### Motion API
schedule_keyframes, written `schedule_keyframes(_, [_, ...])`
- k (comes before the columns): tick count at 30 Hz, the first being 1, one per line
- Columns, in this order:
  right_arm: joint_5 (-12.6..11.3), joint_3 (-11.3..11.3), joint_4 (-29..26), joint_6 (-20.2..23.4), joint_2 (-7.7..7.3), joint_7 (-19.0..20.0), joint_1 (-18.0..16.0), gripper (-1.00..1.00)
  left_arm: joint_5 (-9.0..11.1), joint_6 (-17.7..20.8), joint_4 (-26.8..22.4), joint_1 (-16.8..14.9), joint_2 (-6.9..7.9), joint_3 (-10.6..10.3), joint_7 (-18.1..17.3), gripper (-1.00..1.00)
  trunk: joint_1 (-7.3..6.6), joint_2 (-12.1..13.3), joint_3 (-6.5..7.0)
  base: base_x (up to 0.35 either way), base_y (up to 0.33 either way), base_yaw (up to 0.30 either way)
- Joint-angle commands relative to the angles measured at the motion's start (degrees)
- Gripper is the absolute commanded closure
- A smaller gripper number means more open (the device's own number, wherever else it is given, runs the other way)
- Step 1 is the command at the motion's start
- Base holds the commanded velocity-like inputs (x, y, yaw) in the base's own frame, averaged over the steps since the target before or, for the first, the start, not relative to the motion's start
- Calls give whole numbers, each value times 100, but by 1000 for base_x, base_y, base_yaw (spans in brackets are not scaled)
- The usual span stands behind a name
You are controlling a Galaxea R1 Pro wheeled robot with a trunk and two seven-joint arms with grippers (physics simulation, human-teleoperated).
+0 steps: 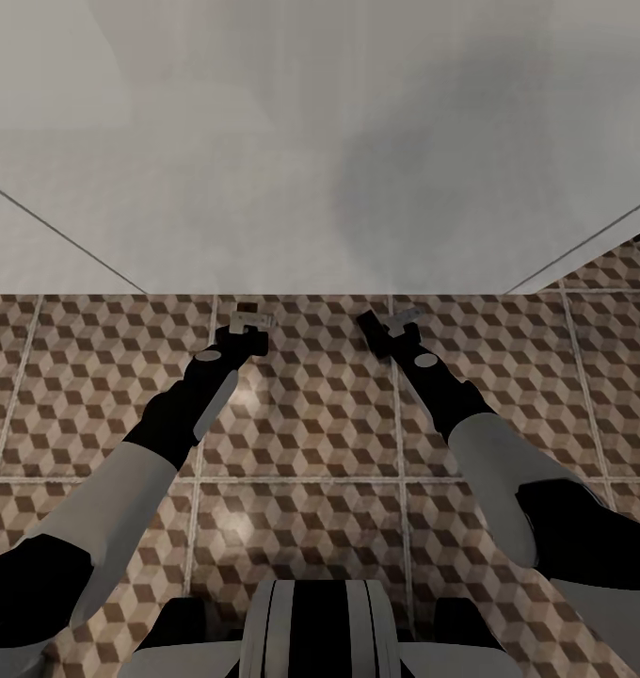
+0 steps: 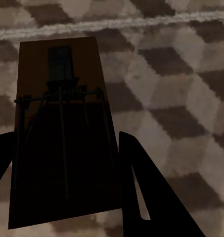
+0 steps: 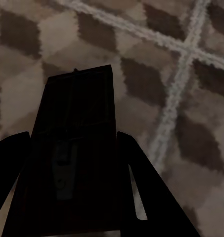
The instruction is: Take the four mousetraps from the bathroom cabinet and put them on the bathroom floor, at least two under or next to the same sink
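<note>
Both arms reach low over the bathroom floor (image 1: 301, 424) by a pale wall (image 1: 264, 141), left claw (image 1: 248, 322) and right claw (image 1: 395, 325) each clamped on a mousetrap (image 2: 60, 133) (image 3: 74, 148), probably for setting down together.

Both arms reach forward toward mid-frame; left gripper (image 1: 248, 323) and right gripper (image 1: 392, 328) each have jaws clamped on a mousetrap.

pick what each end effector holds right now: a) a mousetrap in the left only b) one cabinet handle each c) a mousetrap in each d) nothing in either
c: the left end effector grips one mousetrap and the right end effector grips another mousetrap, both above the bathroom floor.
</note>
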Motion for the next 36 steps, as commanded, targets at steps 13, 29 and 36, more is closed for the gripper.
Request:
schedule_keyframes(13, [59, -11, -9, -4, 1, 17, -2, 100, 43, 24, -7, -1, 6, -24, 54, 100, -1, -1, -3, 21, 0, 0])
schedule_keyframes(29, [59, -19, -48, 42, 17, -5, -2, 100, 41, 15, -15, 31, 6, -24, 54, 100, -1, -1, -3, 36, 0, 0])
schedule_keyframes(36, [59, -20, -61, 47, 35, -412, -5, 100, 41, 15, -18, 39, 6, -24, 54, 100, -1, -1, -3, 0, 0, 0])
